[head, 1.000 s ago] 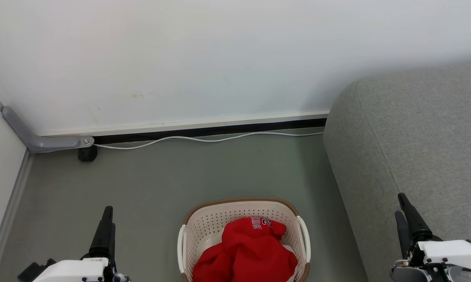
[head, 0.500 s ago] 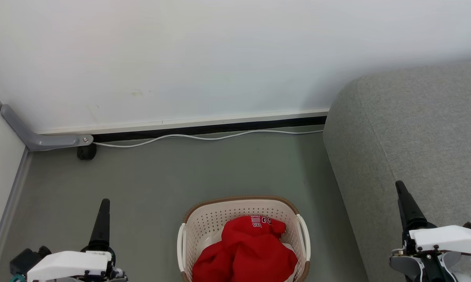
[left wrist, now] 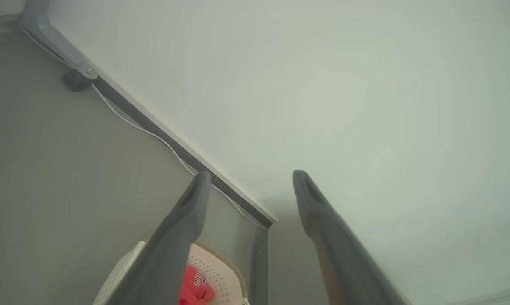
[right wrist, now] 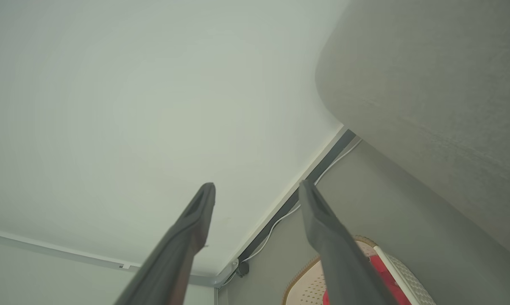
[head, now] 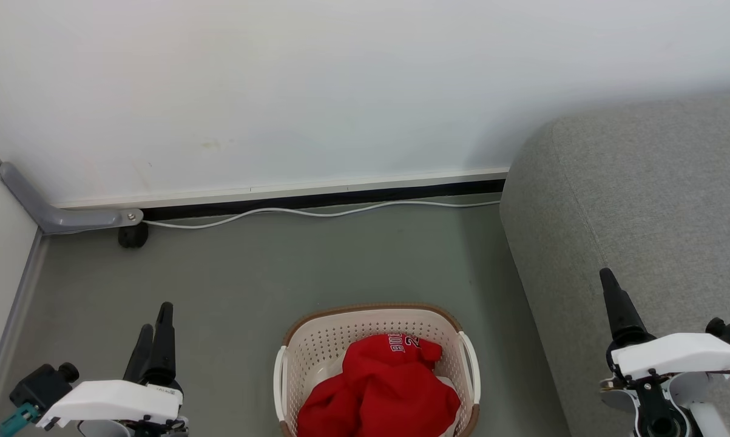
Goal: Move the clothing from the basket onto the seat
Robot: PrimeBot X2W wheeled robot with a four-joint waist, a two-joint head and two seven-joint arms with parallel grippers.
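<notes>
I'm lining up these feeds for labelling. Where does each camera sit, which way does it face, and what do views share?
Head view: on the head, facing forward and down at the basket, clothing and seat; left gripper lower left, right gripper lower right.
Left wrist view: on the left wrist, facing along its open jaws toward the wall, basket below.
Right wrist view: on the right wrist, facing along its open jaws toward the wall, seat on that view's right.
Shared: basket, clothing and white cable, in all three.
</notes>
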